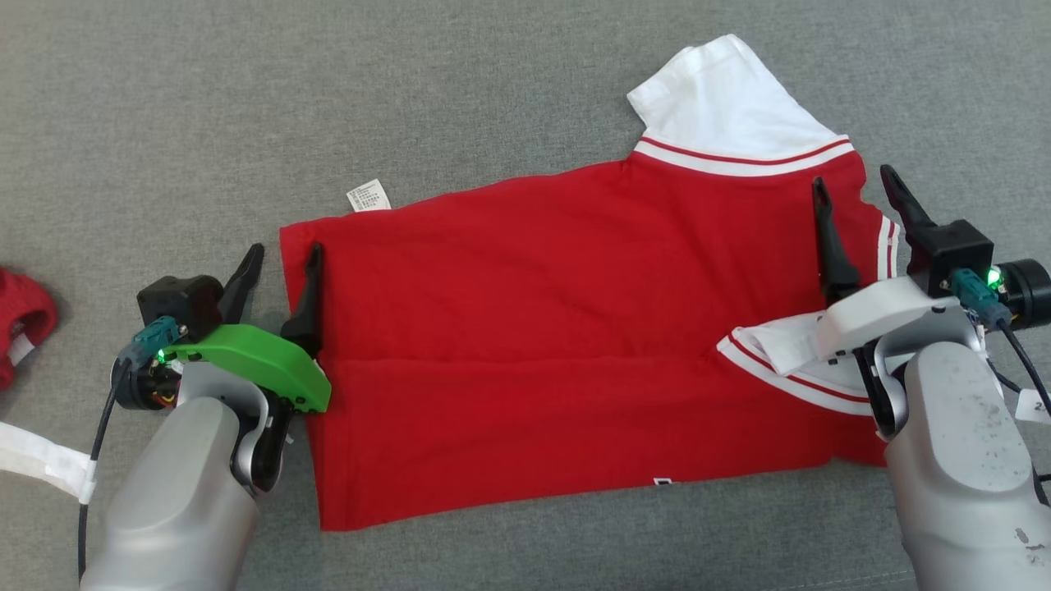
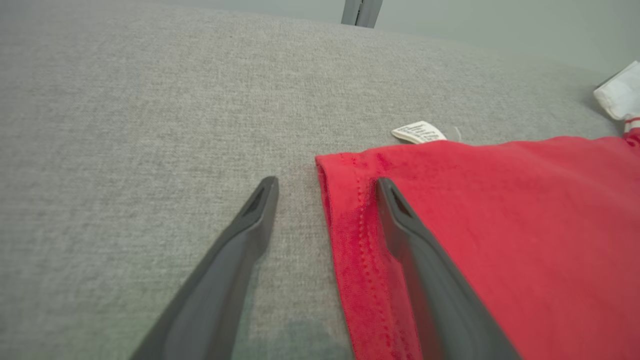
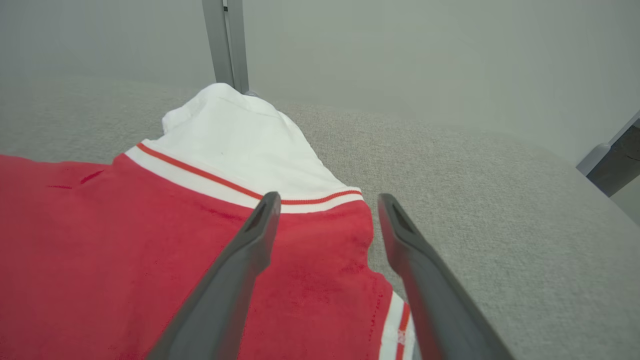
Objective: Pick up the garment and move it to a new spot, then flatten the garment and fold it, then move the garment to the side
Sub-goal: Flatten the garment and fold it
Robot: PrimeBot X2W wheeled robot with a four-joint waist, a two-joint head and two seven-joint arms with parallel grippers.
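Head view: the garment (image 1: 534, 353), a red shirt with white sleeves, lies spread flat on the grey fabric surface (image 1: 164, 82), its hem toward our left and its collar end toward our right. One white sleeve (image 1: 722, 98) sticks up at the far right corner, and a care label (image 1: 369, 195) pokes out from the far edge. Our left gripper (image 1: 286, 248) sits at the hem with its fingers set wide apart and the cloth's edge between them, not gripped, one over the red cloth and one over bare surface. Our right gripper (image 1: 854, 176) is likewise spread wide and holding nothing, at the shoulder end just below the sleeve. A second red item (image 1: 20, 320) lies at the left edge, well apart from the shirt, with a white strip (image 1: 41, 464) below it. Left wrist view: the left gripper (image 2: 326, 181) straddles the hem, its right finger above the garment (image 2: 525, 225) and its left finger above the surface (image 2: 125, 125); we cannot tell whether either tip touches down. The label (image 2: 419, 132) lies just beyond the far corner. Right wrist view: the right gripper (image 3: 328, 197) is open wide, its left finger over the garment (image 3: 100, 240) near the striped seam, its right finger past the cloth edge over the surface (image 3: 475, 200). The white sleeve (image 3: 240, 145) lies ahead, with a grey post (image 3: 227, 45) behind it.
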